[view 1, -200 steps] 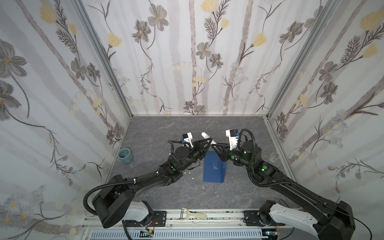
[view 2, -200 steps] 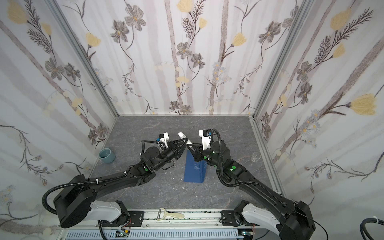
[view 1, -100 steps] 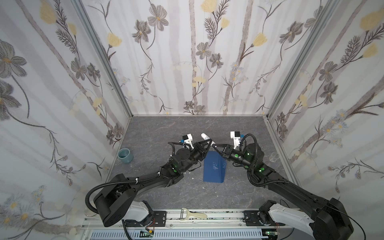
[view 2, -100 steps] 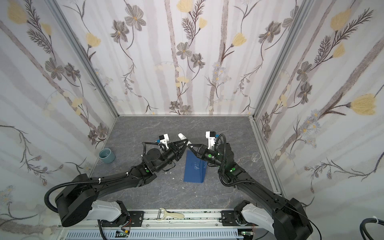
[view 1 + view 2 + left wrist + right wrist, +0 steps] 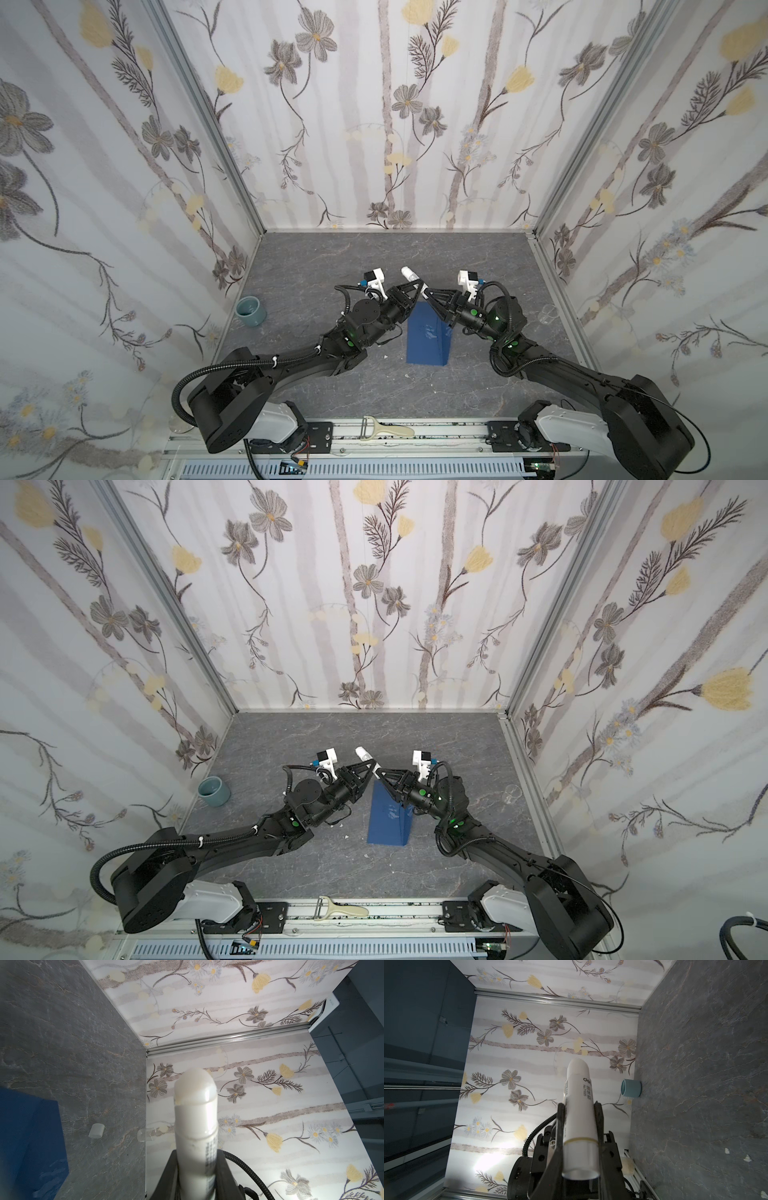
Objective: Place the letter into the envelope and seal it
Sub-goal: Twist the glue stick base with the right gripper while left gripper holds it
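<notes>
My left hand [image 5: 417, 286] is clamped on the glue stick [image 5: 409, 275]. From its wrist camera I see the stick rising out of the closed fingers, with its rounded glue end bare. My right hand [image 5: 424, 294] meets the left one tip to tip above the middle of the table [image 5: 374, 257]. Its wrist view shows its two fingers [image 5: 599, 1126] pressed against either side of the same stick, just above the yellow ring near the base. Both hands hold the one stick clear of the table, leaning toward the back edge and a little left.

Directly under the hands is the far end of the envelope [image 5: 428, 336]. It is dark blue and lies a little right of centre, its long side running toward the front edge and pale smears at its middle. I cannot tell how its flap sits.

A small translucent cap [image 5: 96, 1130] lies on the table near the envelope. A clear cup [image 5: 548, 313] stands by the right edge and a teal cup [image 5: 250, 311] by the left edge. A peeler [image 5: 386, 430] rests on the rail beyond the front edge.
</notes>
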{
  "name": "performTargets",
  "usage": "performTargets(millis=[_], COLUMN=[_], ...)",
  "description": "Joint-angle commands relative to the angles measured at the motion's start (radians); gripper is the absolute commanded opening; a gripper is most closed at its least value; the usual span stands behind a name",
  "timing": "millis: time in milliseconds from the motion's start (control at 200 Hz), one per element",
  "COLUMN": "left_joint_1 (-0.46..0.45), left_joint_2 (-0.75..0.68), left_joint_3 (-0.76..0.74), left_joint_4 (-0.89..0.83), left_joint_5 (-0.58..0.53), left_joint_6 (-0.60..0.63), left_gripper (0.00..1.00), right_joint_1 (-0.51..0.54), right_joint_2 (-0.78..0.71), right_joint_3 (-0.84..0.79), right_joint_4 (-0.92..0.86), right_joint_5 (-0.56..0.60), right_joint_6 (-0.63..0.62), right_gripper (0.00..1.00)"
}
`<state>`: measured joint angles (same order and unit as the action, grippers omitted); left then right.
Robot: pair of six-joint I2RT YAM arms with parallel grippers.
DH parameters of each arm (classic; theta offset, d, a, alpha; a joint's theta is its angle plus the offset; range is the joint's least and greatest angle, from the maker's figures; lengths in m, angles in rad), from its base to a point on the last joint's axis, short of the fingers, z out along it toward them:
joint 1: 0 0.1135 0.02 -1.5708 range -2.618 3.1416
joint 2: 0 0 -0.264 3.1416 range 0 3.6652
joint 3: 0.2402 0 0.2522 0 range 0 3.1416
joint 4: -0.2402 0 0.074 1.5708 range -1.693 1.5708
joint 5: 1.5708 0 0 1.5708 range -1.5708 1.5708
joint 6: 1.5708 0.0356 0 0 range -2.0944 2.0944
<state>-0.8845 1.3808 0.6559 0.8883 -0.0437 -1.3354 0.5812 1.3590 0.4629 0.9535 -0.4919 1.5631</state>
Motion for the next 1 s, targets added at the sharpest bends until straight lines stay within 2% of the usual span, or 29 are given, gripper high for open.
performTargets(millis=[0,140,265,320,380,450,555,680,735,829,994], left_joint_1=[-0.013,-0.014,-0.014,-0.014,-0.014,-0.012,0.001,0.011,0.015,0.021,0.035], left_joint_2=[-0.002,-0.005,-0.006,-0.009,-0.016,-0.026,-0.033,-0.021,-0.011,0.006,0.028], left_joint_3=[-0.005,-0.019,-0.026,-0.025,-0.028,-0.034,-0.036,-0.006,0.005,0.018,0.049], left_joint_4=[0.118,0.141,0.146,0.146,0.145,0.140,0.129,0.069,0.049,0.032,0.015], left_joint_5=[0.097,0.096,0.088,0.084,0.072,0.054,0.043,0.047,0.057,0.069,0.111], left_joint_6=[0.050,0.059,0.054,0.053,0.042,0.019,-0.046,-0.103,-0.127,-0.172,-0.200], left_gripper=[0.00,0.00,0.00,0.00,0.00,0.00,0.00,0.00,0.00,0.00,0.00], right_joint_1=[-0.004,-0.004,-0.004,-0.003,-0.004,-0.003,0.013,0.096,0.143,0.195,0.232], right_joint_2=[0.043,0.092,0.086,0.072,0.047,0.001,-0.097,-0.235,-0.282,-0.346,-0.404], right_joint_3=[-0.012,-0.020,0.004,0.013,0.020,0.035,0.070,0.116,0.119,0.110,0.097], right_joint_4=[0.168,0.291,0.228,0.187,0.129,0.021,-0.226,-0.509,-0.560,-0.618,-0.696], right_joint_5=[0.048,0.031,0.024,0.027,0.039,0.067,0.164,0.427,0.536,0.663,0.760], right_joint_6=[0.151,0.213,0.162,0.119,0.055,-0.061,-0.293,-0.610,-0.738,-0.879,-1.056], right_gripper=[0.09,0.09,0.11,0.16,0.29,0.41,0.44,0.46,0.46,0.46,0.46])
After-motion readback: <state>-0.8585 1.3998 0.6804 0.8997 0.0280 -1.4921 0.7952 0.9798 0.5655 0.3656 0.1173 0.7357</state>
